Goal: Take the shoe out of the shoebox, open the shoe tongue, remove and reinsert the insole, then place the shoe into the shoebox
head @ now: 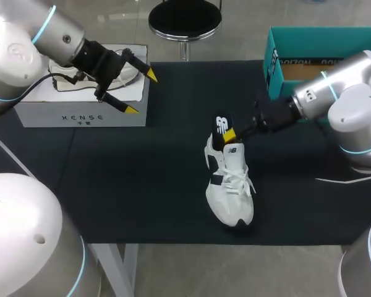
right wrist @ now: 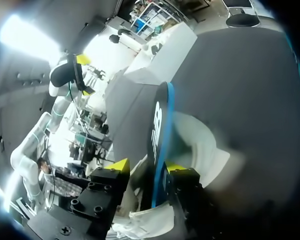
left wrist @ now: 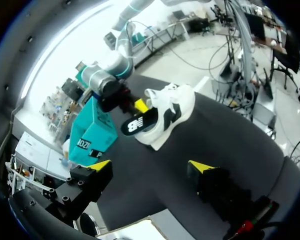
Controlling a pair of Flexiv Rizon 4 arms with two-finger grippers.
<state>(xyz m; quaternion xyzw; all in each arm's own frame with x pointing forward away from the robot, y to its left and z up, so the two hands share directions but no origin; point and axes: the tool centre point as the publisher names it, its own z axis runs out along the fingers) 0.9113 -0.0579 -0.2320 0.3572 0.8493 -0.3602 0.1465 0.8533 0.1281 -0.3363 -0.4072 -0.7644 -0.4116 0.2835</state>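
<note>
1. The white shoe (head: 230, 185) lies on the black table (head: 142, 185), just right of the frame's centre, with its toe toward the lower edge and its laces tied.
2. The black insole (head: 222, 127) stands up out of the heel opening, partly inside the shoe.
3. The right end effector (right wrist: 147, 167) comes in from the right of the frame and sits at the insole. I cannot tell whether it is clamped on it.
4. The left end effector (head: 141, 93) hangs wide apart and holds nothing. It is at the upper left, above a white box (head: 80, 114), well apart from the shoe.
5. The teal shoebox (head: 273, 62) waits open at the upper right.
6. Judgement: the step in hand is working the insole at the heel. Nothing pins the shoe, so it may drag or tip. It would help to steady the toe with the free end effector and move the insole along the line of the sole, slowly, so it does not fold.
</note>
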